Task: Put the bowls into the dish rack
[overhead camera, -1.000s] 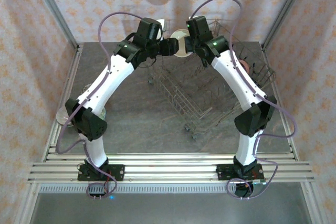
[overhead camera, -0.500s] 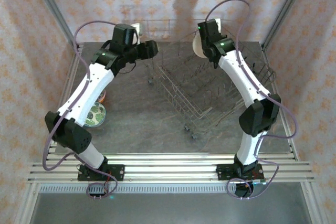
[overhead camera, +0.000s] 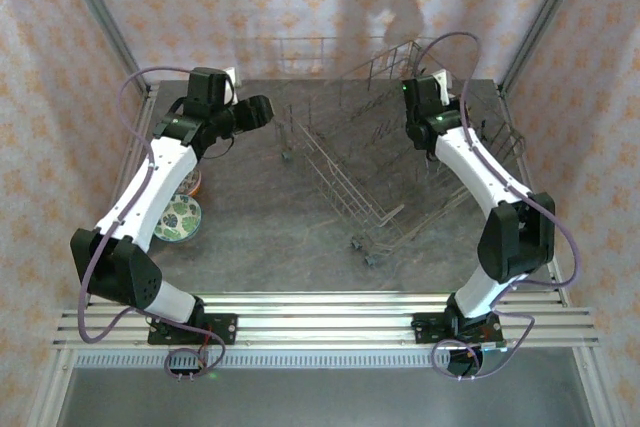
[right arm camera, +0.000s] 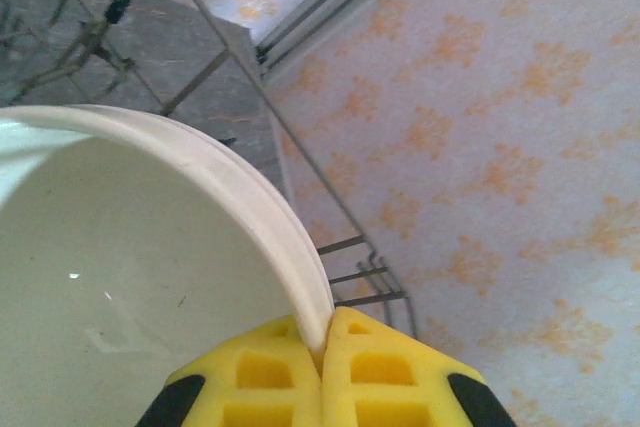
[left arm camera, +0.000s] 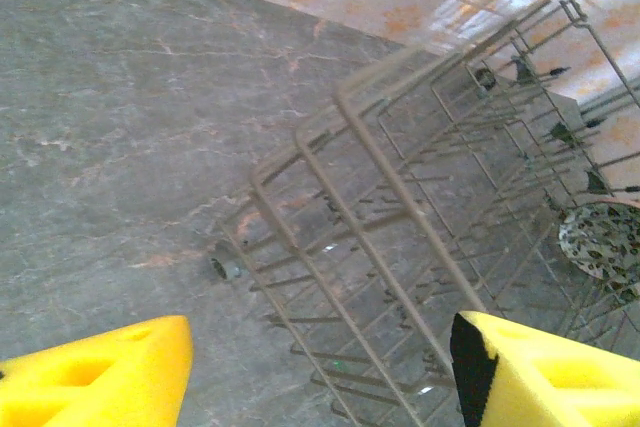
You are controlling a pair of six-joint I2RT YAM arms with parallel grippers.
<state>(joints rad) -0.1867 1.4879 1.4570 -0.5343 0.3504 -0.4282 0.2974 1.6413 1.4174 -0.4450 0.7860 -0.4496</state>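
My right gripper is shut on the rim of a plain white bowl, held up over the far right part of the wire dish rack. My left gripper is open with nothing between its yellow fingers. It hovers over the table by the rack's far left corner. In the top view the left gripper points right toward the rack. A green-patterned bowl shows through the rack's wires. Another green-patterned bowl lies on the table at the left.
An orange bowl peeks out from under my left arm beside the patterned one. A small caster sits under the rack's corner. Patterned walls and metal frame posts close in the table on three sides.
The two grippers met at the white bowl a second ago. My left gripper has let go and swung left; my right gripper has carried the bowl right and lower over the rack.
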